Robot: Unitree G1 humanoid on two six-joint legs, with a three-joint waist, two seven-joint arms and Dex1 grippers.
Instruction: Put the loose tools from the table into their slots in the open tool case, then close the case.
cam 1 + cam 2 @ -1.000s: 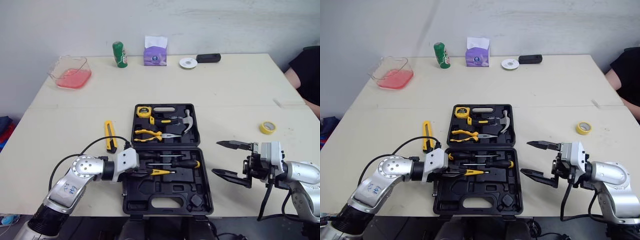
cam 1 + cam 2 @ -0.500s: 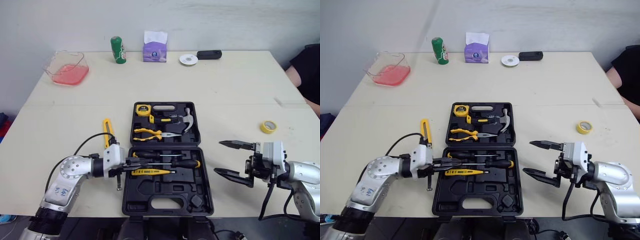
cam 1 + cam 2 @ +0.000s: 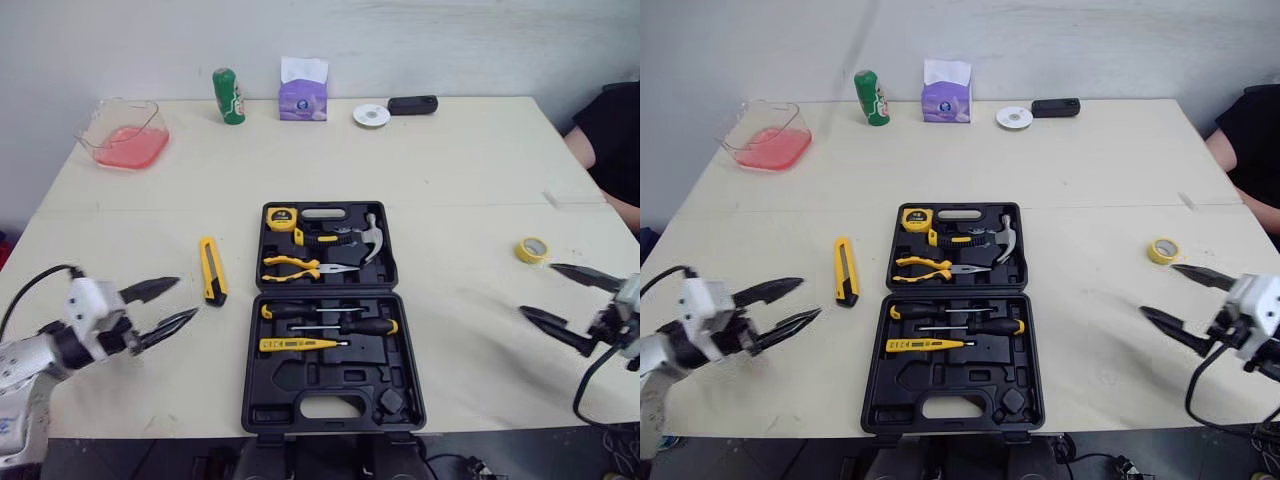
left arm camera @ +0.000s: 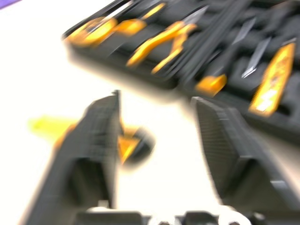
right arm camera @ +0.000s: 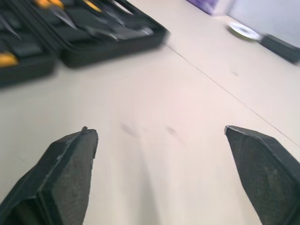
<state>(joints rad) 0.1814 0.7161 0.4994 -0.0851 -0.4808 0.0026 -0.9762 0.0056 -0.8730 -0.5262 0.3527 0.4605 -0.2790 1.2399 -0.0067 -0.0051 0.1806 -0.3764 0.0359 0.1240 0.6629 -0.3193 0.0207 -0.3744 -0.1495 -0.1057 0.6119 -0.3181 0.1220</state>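
Observation:
The black tool case [image 3: 257,375] lies open at the table's middle. Its far half holds a tape measure, pliers and a hammer [image 3: 370,240]; its near half holds screwdrivers and a yellow tester [image 3: 303,344]. A yellow utility knife [image 3: 211,270] lies loose on the table just left of the case. My left gripper [image 3: 186,298] hovers open near the left front, a little short of the knife's near end; the knife [image 4: 126,146] shows blurred between its fingers [image 4: 98,140]. My right gripper [image 3: 537,289] stands open at the far right, holding nothing, well clear of the case [image 5: 70,33].
A yellow tape roll [image 3: 534,249] lies right of the case, just beyond my right gripper. Along the far edge stand a clear container with pink contents [image 3: 122,133], a green can [image 3: 228,96], a purple tissue box [image 3: 303,92], a white disc [image 3: 371,115] and a black object [image 3: 412,104]. A person [image 3: 610,130] sits at the right.
My left gripper has pulled back leftward out of the case and opened. The right arm has swung out to the right, still open. The camera has also shifted.

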